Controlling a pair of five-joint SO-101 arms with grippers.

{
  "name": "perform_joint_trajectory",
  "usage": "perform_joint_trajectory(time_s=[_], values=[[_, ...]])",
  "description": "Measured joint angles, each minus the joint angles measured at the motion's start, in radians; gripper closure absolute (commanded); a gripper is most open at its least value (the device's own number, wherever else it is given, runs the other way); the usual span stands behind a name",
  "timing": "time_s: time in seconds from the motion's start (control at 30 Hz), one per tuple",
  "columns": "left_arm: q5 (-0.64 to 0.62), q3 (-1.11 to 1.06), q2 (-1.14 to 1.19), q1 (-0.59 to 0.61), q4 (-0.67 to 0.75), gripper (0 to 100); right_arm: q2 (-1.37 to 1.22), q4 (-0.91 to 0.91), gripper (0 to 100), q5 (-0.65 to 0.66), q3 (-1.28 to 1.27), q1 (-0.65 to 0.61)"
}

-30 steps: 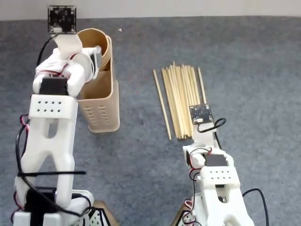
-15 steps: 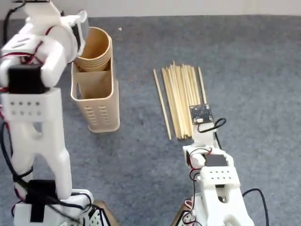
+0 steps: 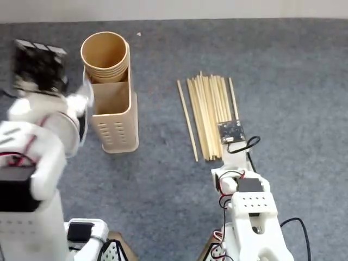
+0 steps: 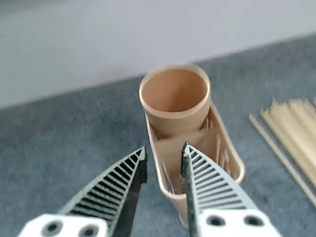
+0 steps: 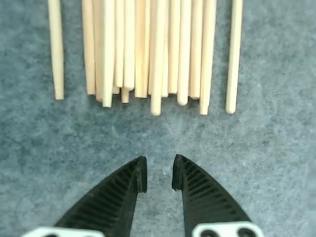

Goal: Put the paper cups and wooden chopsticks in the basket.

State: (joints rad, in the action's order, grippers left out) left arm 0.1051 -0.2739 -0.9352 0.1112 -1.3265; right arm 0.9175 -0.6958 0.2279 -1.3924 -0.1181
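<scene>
Standing nested in a tight stack, the paper cups (image 3: 105, 54) are plain brown card with rolled rims. The top one is open and empty, and several rims show stepped just below it. The stack sits upright in the far end of the basket (image 3: 117, 133), a narrow beige plastic holder with rounded corners and small slots in its walls. The basket stands toward the far left corner of the counter (image 3: 293, 65), and its near compartment holds no cups.

The wooden chopsticks (image 3: 209, 117) lie flat near the middle of the counter, well apart from the basket. They are pale, straight sticks packed side by side, all running from the near edge toward the far edge. One stick (image 3: 187, 119) lies slightly apart on the basket's side of the bundle, and another (image 3: 233, 98) on the opposite side. Their near ends are uneven.

The right tool (image 5: 159, 173) sits just short of those near ends with bare grey counter between. Its dark ribbed fingers are parted by a narrow gap and hold nothing. The left tool (image 4: 163, 163) is raised near the left edge of the counter on the basket's near side, fingers parted and empty, with the basket and cups seen beyond its tips. The left arm (image 3: 38, 157) rises beside the basket without touching it.
</scene>
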Motion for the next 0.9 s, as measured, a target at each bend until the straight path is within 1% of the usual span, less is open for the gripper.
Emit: perform_joint_trajectory(time_s=[0.07,0.2,0.23,0.3,0.4,0.5,0.63,0.77,0.9], values=[[0.008,-0.242,-0.121,0.025,0.109,86,0.000,0.000,89.3,0.040,0.000,0.020],[0.006,-0.694,-0.387,0.094,0.336,86,-0.011,-0.021,89.3,0.055,0.057,0.058],[0.006,-0.787,-0.450,0.110,0.364,86,-0.020,-0.044,89.3,0.055,0.097,0.057],[0.009,-0.944,-0.565,0.135,0.373,86,-0.052,-0.110,89.3,0.055,0.203,0.060],[0.008,-1.096,-0.700,0.153,0.370,86,-0.147,-0.209,88.9,0.055,0.411,0.061],[0.009,-1.177,-0.841,0.158,0.359,86,-0.293,-0.255,88.9,0.055,0.629,0.061],[0.009,-1.200,-0.873,0.176,0.358,86,-0.514,-0.270,88.9,0.055,0.865,0.063],[0.003,-1.200,-0.873,0.199,0.358,86,-0.697,-0.273,88.9,0.057,0.962,0.063],[-0.044,-1.200,-0.873,0.235,0.358,86,-0.835,-0.264,88.9,0.057,0.994,0.063]])
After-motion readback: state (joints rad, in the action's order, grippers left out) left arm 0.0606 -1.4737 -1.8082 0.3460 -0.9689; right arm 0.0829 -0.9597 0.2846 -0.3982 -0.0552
